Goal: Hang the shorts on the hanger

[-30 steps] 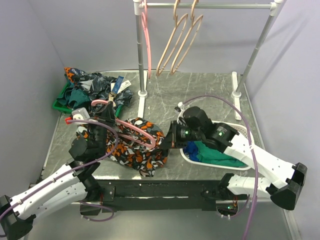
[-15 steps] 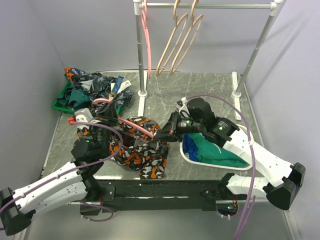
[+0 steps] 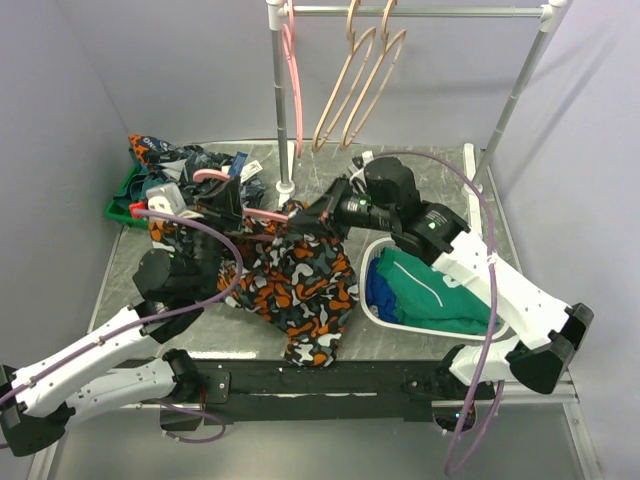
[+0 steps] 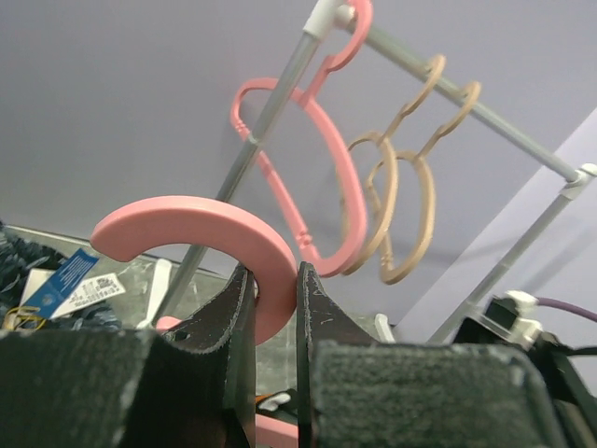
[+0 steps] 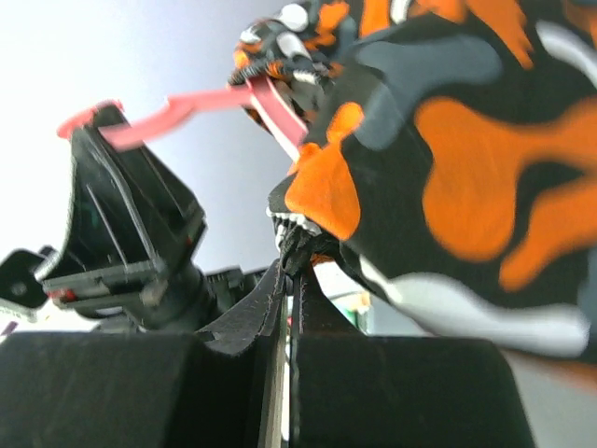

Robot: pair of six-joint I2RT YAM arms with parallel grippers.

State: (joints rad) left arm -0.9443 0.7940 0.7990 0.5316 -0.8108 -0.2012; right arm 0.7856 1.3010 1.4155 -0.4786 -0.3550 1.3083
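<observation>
The pink hanger (image 3: 262, 213) is lifted over the table's left middle. Its hook (image 4: 191, 224) is pinched in my left gripper (image 3: 228, 200), whose jaws press on the pink plastic (image 4: 275, 285). The shorts (image 3: 300, 285), printed in orange, black, grey and white, are threaded on the hanger and hang spread below it, with the hem near the table's front edge. My right gripper (image 3: 306, 214) is at the hanger's right end, shut on the shorts' dark edge (image 5: 297, 250). In the right wrist view the shorts (image 5: 457, 159) fill the upper right, with the hanger (image 5: 182, 110) beyond.
A clothes rack (image 3: 283, 100) at the back carries another pink hanger (image 3: 293, 90) and two beige hangers (image 3: 360, 90). A green bin (image 3: 120, 205) heaped with clothes stands at back left. A white basket (image 3: 372, 312) with green and blue clothes sits under my right arm.
Both grippers have risen and moved toward the rack. The hanger and shorts have come up higher above the table, and the shorts now hang spread out instead of lying bunched.
</observation>
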